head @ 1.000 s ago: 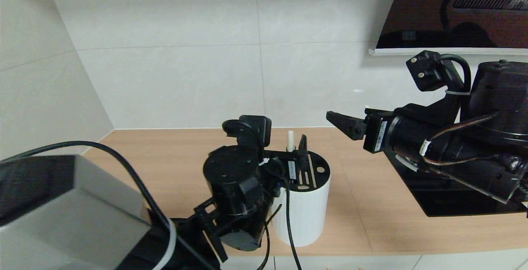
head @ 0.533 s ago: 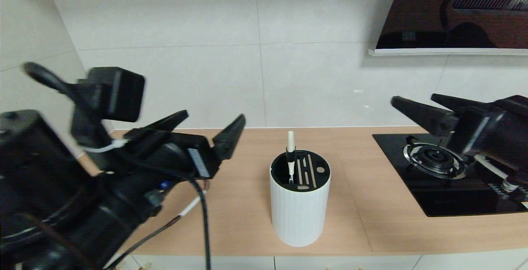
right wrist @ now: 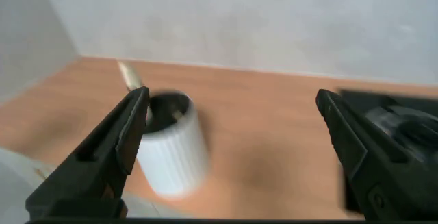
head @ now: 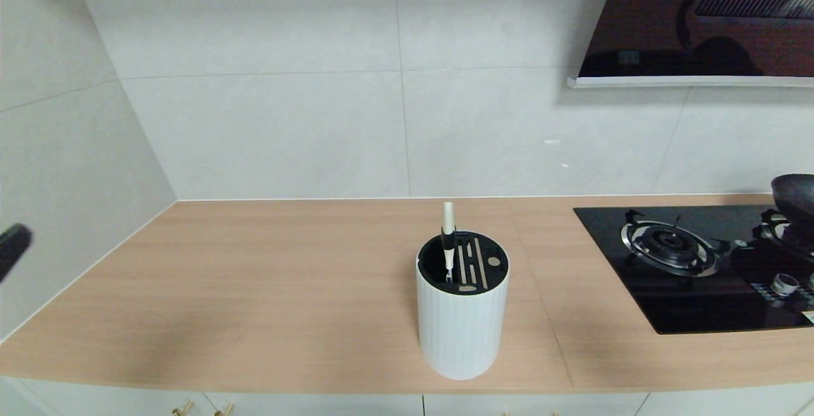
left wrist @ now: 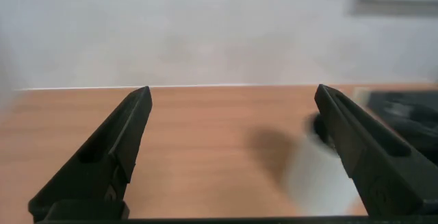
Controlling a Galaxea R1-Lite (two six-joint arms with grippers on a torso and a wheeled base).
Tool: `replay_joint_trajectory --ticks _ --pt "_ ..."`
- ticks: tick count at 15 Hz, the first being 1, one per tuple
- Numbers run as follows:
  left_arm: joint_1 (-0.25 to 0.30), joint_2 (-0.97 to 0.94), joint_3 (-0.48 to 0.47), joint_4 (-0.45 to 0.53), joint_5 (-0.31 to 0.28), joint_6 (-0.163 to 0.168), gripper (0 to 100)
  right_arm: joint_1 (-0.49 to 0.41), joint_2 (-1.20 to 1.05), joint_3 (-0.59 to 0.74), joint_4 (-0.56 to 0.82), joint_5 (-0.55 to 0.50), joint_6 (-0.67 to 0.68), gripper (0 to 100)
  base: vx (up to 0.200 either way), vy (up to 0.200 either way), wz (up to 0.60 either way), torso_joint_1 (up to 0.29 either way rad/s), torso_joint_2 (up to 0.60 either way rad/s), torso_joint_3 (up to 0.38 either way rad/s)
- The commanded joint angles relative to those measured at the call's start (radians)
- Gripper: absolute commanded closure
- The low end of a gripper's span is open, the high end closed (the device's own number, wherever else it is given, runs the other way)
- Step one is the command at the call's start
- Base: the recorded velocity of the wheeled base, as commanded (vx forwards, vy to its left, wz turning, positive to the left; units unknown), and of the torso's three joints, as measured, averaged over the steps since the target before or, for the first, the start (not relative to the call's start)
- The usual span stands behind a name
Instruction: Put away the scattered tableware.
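**White holder stands alone, utensil slotted, both arms drawn back**

A second ago the left pincer [left wrist: 233,94] sat right on top of the ribbed white holder [head: 462,327], at the cream-handled utensil [head: 448,225]. Half a second ago it had lifted away to the robot's left with its fingers spread, and the right pincer [right wrist: 231,97] had pulled back to the right over the hob [head: 687,263]. Both arms have since retreated further, well off the wooden tabletop [head: 254,289].

The utensil did not follow. It stands nearly upright in a slot at the far left of the holder's black top, handle up. That reads as a clean release, and this piece looks put away. No other loose tableware lies on the tabletop, so the task may be near its end.

Both pincers are wide open and carry nothing. The right wrist view looks down on the holder from well apart, with the holder just beside one finger's line. In the left wrist view the holder is a pale blur near one finger, likewise well apart from it.
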Motion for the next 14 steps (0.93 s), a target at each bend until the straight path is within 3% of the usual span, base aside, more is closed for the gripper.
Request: replay_joint_trajectory --ticks 1,3,6,9,11,14 --pt "0.169 -0.281 -0.004 0.085 -0.023 0.080 0 -0.203 -0.348 0.013 0.152 0.005 -0.076 0 0.000 0.000 0.00 0.000 0.00 0.000" --pt "0.250 -0.382 0.003 0.134 -0.054 0.083 0 -0.259 -0.474 0.012 0.209 0.007 -0.137 0 0.000 0.000 0.00 0.000 0.00 0.000" --pt "0.327 -0.505 0.011 0.264 -0.115 0.083 0 -0.305 -0.574 0.010 0.240 0.020 -0.171 0 0.000 0.000 0.00 0.000 0.00 0.000" --pt "0.412 -0.605 0.088 0.297 -0.151 0.072 0 -0.319 -0.621 0.046 0.238 0.100 -0.168 0 0.000 0.000 0.00 0.000 0.00 0.000" --pt "0.429 -0.642 0.197 0.297 -0.217 0.074 0 -0.319 -0.621 0.144 0.235 0.100 -0.140 0 0.000 0.000 0.00 0.000 0.00 0.000" --pt "0.429 -0.643 0.399 0.211 -0.249 0.054 0 -0.319 -0.621 0.351 0.217 0.151 -0.074 0 0.000 0.000 0.00 0.000 0.00 0.000"
